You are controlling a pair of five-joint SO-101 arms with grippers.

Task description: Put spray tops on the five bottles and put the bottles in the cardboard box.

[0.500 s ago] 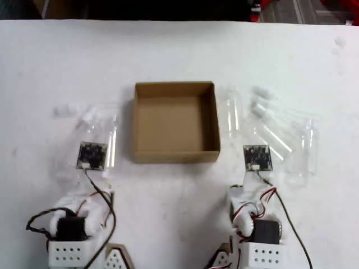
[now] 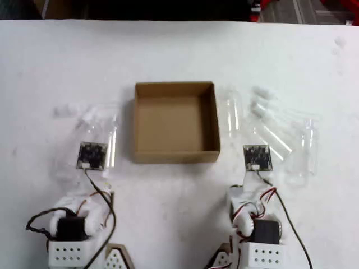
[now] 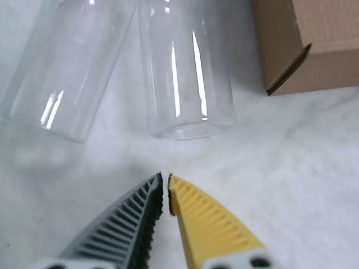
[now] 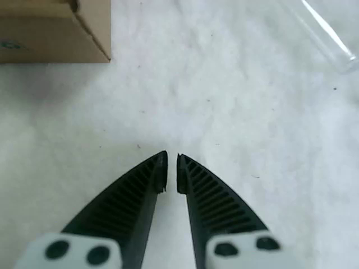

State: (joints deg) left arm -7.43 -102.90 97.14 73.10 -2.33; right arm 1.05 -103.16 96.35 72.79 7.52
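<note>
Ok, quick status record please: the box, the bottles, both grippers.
cardboard box: open, nothing inside
left bottles: two, clear, lying on the table left of the box
right bottles: clear, lying right of the box; count unclear
left gripper: shut, empty, just short of the left bottles' bases
right gripper: shut, empty, over bare table near a box corner

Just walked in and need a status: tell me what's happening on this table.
Nothing is being handled. The left gripper and right gripper are both shut and empty, above the table short of the box. The cardboard box sits open and empty in the middle, with clear bottles lying either side of it.
</note>
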